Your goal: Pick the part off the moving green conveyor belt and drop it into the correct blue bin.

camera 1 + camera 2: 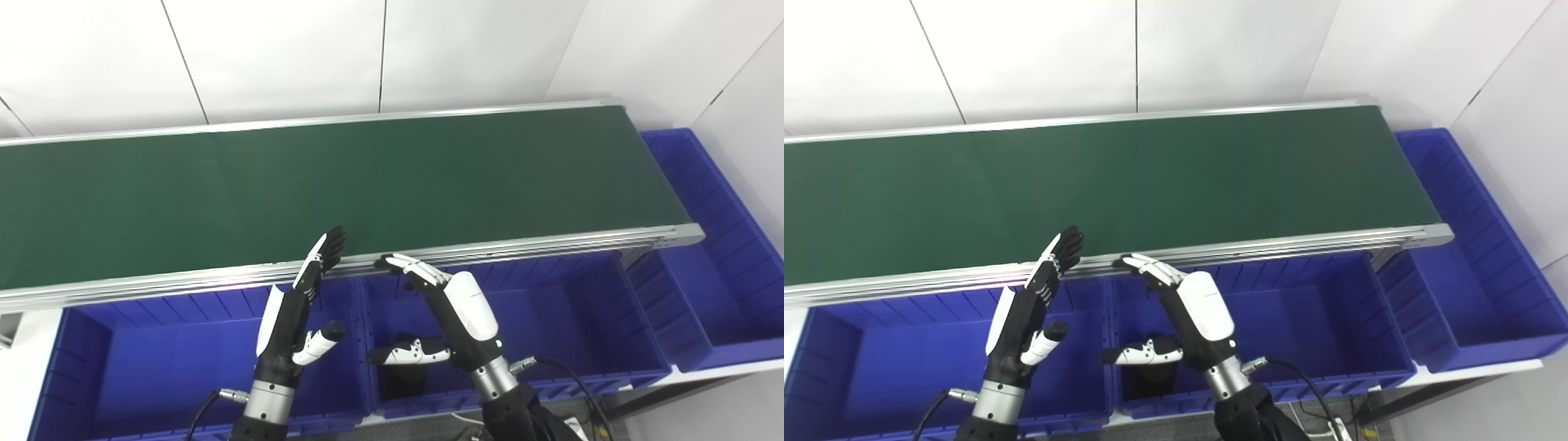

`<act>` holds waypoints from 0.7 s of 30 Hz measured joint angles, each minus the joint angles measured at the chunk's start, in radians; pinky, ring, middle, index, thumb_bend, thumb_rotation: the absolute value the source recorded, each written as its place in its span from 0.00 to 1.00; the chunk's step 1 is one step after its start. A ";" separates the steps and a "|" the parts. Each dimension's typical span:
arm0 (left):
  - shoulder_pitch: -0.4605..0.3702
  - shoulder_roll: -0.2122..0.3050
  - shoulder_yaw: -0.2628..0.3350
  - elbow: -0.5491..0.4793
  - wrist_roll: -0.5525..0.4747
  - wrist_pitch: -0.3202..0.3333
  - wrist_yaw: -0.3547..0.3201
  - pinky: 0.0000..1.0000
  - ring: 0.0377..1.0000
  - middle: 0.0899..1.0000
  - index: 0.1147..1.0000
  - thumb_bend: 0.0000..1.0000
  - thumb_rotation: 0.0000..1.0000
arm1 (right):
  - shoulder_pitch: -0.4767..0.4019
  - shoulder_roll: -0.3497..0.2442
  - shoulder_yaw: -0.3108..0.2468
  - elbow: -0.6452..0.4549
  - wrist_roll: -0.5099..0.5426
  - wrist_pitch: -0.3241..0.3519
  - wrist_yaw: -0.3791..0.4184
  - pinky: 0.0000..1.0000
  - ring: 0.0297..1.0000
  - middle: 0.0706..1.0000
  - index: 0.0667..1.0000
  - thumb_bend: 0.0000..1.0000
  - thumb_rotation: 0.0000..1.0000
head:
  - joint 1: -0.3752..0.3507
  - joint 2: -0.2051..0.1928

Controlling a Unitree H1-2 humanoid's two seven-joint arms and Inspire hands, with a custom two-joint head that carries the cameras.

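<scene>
- Part isn't anywhere on the green conveyor belt [367,177] that I can see, the whole visible stretch is bare. There's a dark shape in the middle blue bin [551,318] right under the right hand's thumb, can't tell what it is.
- Left hand [294,312] is up with fingers spread, holding nothing, fingertips at the belt's near rail.
- Right hand [453,312] is also spread wide and empty, fingers curled toward the rail.
- My guess: both are parked at the belt edge over the bins, ready to grab whatever rolls by.
- Left blue bin [153,361] and the far-right bin [723,294] look empty.
</scene>
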 measured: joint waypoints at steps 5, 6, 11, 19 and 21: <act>0.000 0.000 -0.002 0.013 -0.006 0.000 0.000 0.90 0.93 0.92 0.92 0.86 0.92 | 0.021 0.030 0.001 -0.030 0.019 -0.037 0.021 0.59 0.75 0.81 0.77 0.79 0.99 | 0.037 -0.044; 0.000 0.000 -0.003 0.022 -0.006 0.000 0.000 0.90 0.93 0.92 0.92 0.86 0.92 | 0.023 0.037 -0.002 -0.030 0.024 -0.044 0.021 0.59 0.75 0.81 0.77 0.79 0.99 | 0.037 -0.044; 0.004 0.005 -0.014 0.048 -0.005 0.000 0.002 0.89 0.93 0.92 0.92 0.88 0.93 | 0.034 0.071 -0.003 -0.030 0.114 -0.053 0.052 0.76 0.87 0.91 0.86 0.86 1.00 | 0.071 -0.075; 0.003 0.042 -0.047 0.086 0.013 0.000 0.068 0.88 0.91 0.90 0.91 0.90 0.95 | 0.029 0.099 -0.004 0.018 0.210 -0.058 0.122 0.92 1.00 1.00 0.96 0.94 1.00 | 0.110 -0.115; 0.003 0.056 -0.054 0.091 0.020 0.000 0.091 0.87 0.91 0.90 0.90 0.88 0.95 | 0.029 0.107 -0.004 0.043 0.225 -0.062 0.122 0.96 1.00 1.00 0.96 0.95 1.00 | 0.117 -0.124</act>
